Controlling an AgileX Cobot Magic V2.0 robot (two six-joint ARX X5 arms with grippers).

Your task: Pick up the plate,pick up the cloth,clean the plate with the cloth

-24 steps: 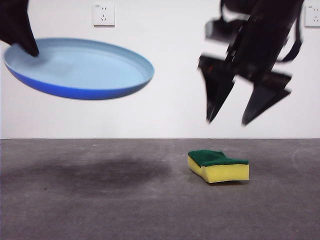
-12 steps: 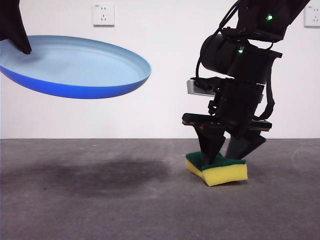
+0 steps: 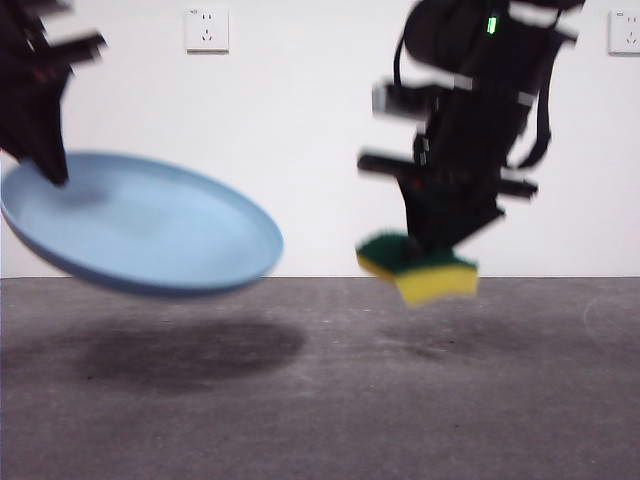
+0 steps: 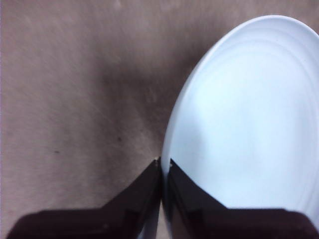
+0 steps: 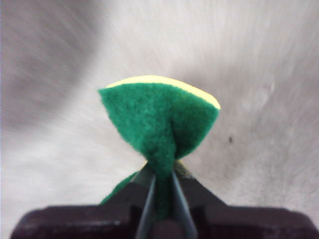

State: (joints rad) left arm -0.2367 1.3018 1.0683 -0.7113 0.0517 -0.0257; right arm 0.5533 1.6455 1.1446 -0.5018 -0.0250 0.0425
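The light-blue plate (image 3: 140, 225) hangs tilted above the table at the left of the front view. My left gripper (image 3: 50, 165) is shut on its rim; the left wrist view shows the jaws pinching the plate's edge (image 4: 239, 119). The cloth, a yellow sponge with a green scouring top (image 3: 420, 265), is lifted off the table at the right. My right gripper (image 3: 435, 235) is shut on it from above. In the right wrist view the sponge (image 5: 159, 114) is squeezed between the jaws and folds up around them.
The grey table (image 3: 320, 400) lies below both arms, with the plate's shadow on it at the left. A white wall with two power sockets (image 3: 207, 28) stands behind.
My right gripper closed on the sponge and lifted it off the table. The plate dropped lower and tilted more, moving a little to the left.
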